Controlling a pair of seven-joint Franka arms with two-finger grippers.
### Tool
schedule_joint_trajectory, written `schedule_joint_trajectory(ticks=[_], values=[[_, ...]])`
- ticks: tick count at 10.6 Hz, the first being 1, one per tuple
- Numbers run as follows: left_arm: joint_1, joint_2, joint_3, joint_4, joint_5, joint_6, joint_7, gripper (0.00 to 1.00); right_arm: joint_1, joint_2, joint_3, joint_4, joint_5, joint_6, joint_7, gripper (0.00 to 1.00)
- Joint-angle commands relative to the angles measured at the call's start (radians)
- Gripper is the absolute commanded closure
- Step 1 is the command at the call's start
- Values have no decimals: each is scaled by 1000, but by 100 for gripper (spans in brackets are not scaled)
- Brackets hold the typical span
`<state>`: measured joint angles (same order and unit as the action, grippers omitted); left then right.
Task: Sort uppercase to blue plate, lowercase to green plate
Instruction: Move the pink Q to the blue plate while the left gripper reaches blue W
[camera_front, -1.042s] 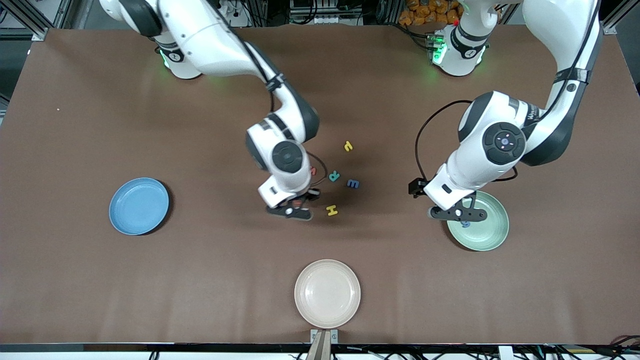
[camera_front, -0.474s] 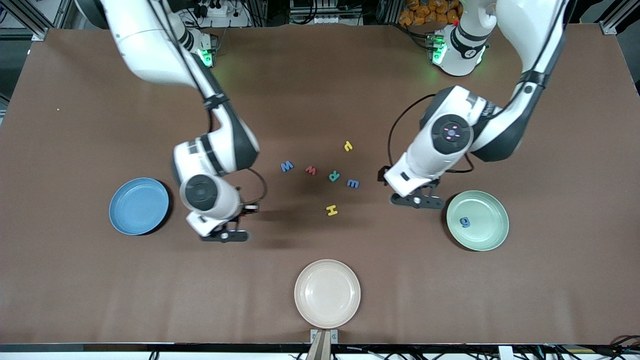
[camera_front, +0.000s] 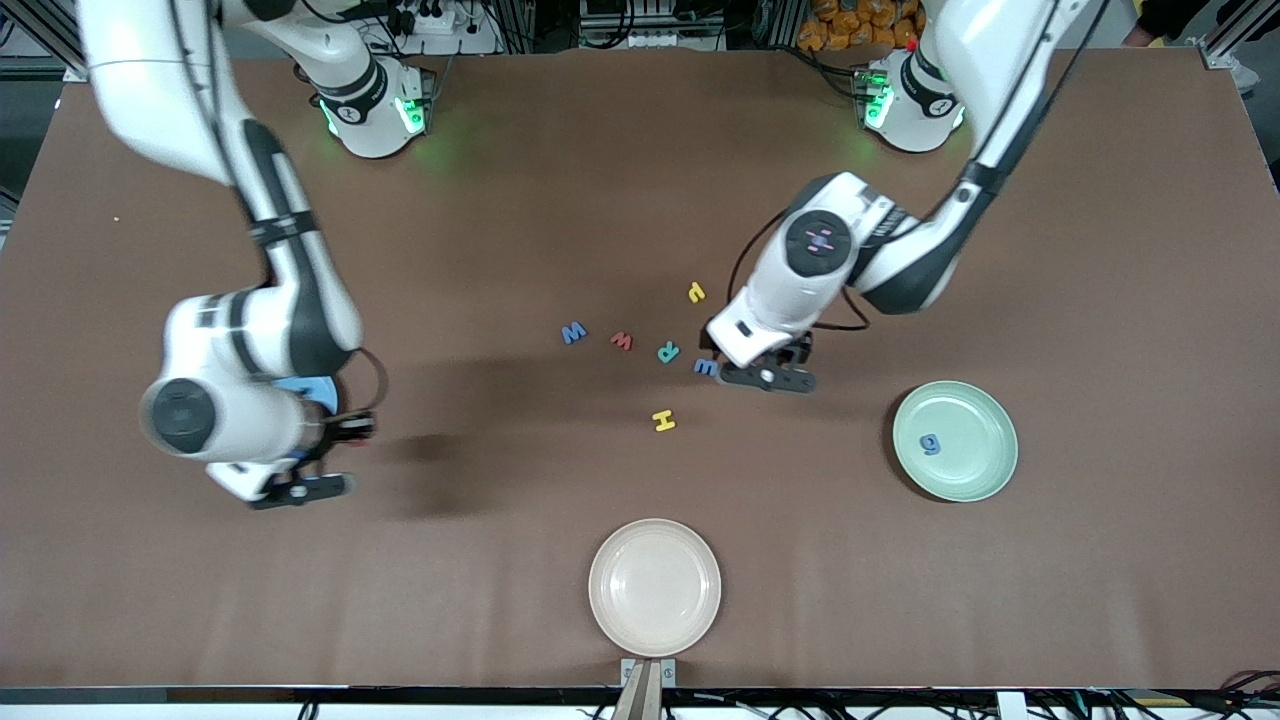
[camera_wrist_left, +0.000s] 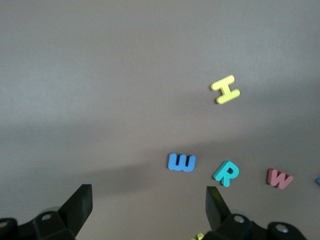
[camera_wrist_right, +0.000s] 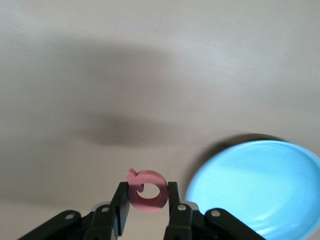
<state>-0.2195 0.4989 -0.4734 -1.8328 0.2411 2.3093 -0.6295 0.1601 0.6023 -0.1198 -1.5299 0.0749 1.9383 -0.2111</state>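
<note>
My right gripper (camera_front: 300, 490) is shut on the red Q (camera_wrist_right: 146, 190) and holds it in the air just off the blue plate's (camera_wrist_right: 260, 185) rim. The arm hides most of that plate (camera_front: 318, 388) in the front view. My left gripper (camera_front: 765, 378) is open and empty, well above the table beside the blue m (camera_front: 706, 367). Green R (camera_front: 668, 351), tiny red w (camera_front: 622, 341), blue M (camera_front: 573, 332), yellow H (camera_front: 663, 420) and the hooked yellow letter (camera_front: 696, 292) lie mid-table. The blue g (camera_front: 931, 444) lies in the green plate (camera_front: 985, 420).
A cream plate (camera_front: 654, 586) sits at the table edge nearest the front camera, in the middle. The left wrist view shows the H (camera_wrist_left: 225, 89), m (camera_wrist_left: 181, 162), R (camera_wrist_left: 226, 173) and red w (camera_wrist_left: 279, 178) ahead of the open fingers.
My right arm swung from the letter cluster to the blue plate, carrying the red Q. My left arm left the blue g in the green plate and moved beside the blue m.
</note>
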Motion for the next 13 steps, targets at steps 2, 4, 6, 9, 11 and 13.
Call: schedule_joint_trajectory(ticks=[2, 4, 6, 9, 11, 13], values=[[-24, 82, 2, 7, 93, 80, -26, 0, -128, -39, 22, -91, -14, 10, -245, 100], [-49, 160, 6, 49, 93, 105, -29, 0, -157, -56, 22, -140, -14, 5, -286, 100], [-60, 193, 9, 66, 93, 105, -47, 0, -181, -64, 23, -164, -12, -2, -284, 1], [-67, 223, 12, 66, 141, 105, -45, 0, -183, -61, 23, -164, -10, -4, -284, 0], [-81, 250, 16, 79, 167, 105, -47, 4, -182, -59, 25, -164, -10, -4, -284, 0], [-132, 254, 62, 89, 167, 104, -49, 9, -169, -61, 28, -161, -9, -4, -272, 0]])
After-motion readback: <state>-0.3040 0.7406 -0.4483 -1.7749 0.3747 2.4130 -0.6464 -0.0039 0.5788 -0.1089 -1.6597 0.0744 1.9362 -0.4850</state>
